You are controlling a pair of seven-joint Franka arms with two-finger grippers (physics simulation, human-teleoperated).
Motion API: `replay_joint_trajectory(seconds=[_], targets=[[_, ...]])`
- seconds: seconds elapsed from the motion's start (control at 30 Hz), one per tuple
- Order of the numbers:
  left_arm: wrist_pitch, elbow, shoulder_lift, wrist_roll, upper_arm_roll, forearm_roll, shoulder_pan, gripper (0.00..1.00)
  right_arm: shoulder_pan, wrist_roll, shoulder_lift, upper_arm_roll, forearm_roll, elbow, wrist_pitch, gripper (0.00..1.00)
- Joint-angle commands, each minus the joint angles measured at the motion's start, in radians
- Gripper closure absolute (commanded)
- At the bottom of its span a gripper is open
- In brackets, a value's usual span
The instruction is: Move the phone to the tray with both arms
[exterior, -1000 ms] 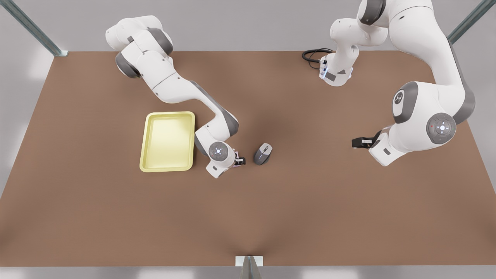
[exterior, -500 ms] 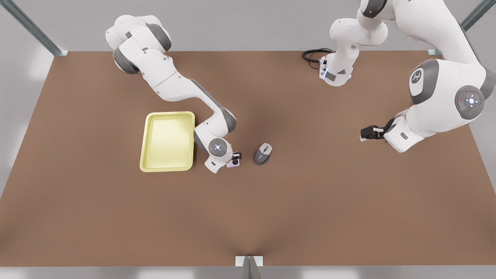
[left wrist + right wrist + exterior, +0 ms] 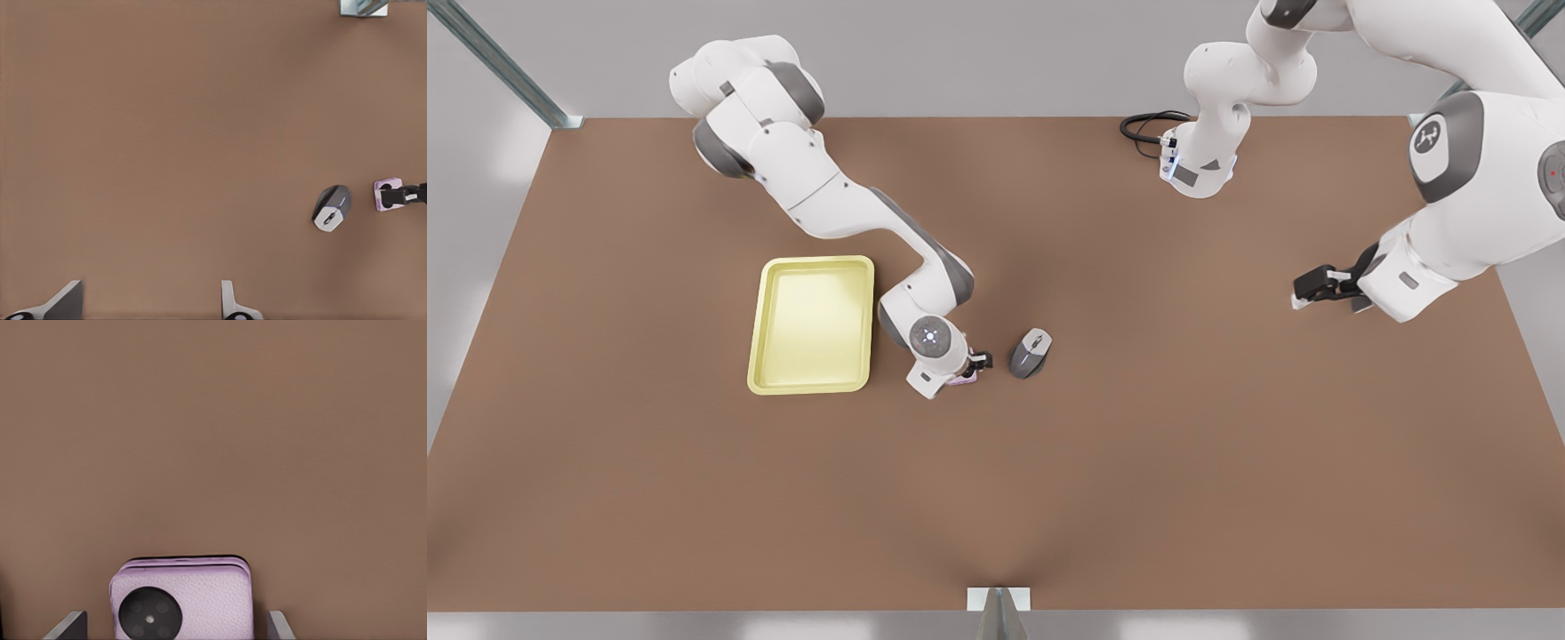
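Phone (image 3: 181,603) flat on brown bench (image 3: 1138,462), outside tray (image 3: 811,263), between the spread fingers of right end effector (image 3: 978,363).

Largest first: left arm (image 3: 1476,178) at the front view's right, waiting, with left end effector (image 3: 1309,290) over bare bench, fingers (image 3: 230,303) wide apart and holding nothing, well apart from phone. Right arm (image 3: 827,191) stretched down past the tray's near corner, wrist above phone. Pale yellow tray just beside that wrist, on the front view's left. Grey mouse (image 3: 1031,353) near phone on the side away from tray, not touching. Phone pale pink, camera circle facing up, right fingers (image 3: 67,625) flanking it with a gap on each side, so open and not gripping.
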Motion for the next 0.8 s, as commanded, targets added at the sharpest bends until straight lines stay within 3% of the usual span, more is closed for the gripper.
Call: replay_joint_trajectory(seconds=[0.0,0.43,0.63,0.77], targets=[[-0.008,-0.001,0.0,0.018,0.001,0.003,-0.001,0.0,0.0,-0.039,0.001,0.0,-0.009,0.002,0.006,0.0],[-0.059,0.004,-0.007,0.006,-0.008,0.006,-0.003,0.0,0.006,-0.092,0.009,0.0,-0.091,0.001,0.004,0.0],[-0.062,0.005,-0.007,0.006,-0.009,0.006,-0.003,0.0,0.005,-0.091,0.009,0.0,-0.108,0.001,0.004,0.08],[-0.068,0.005,-0.009,0.006,-0.009,0.006,-0.001,0.0,0.006,-0.092,0.01,0.0,-0.109,-0.004,0.004,0.08]])
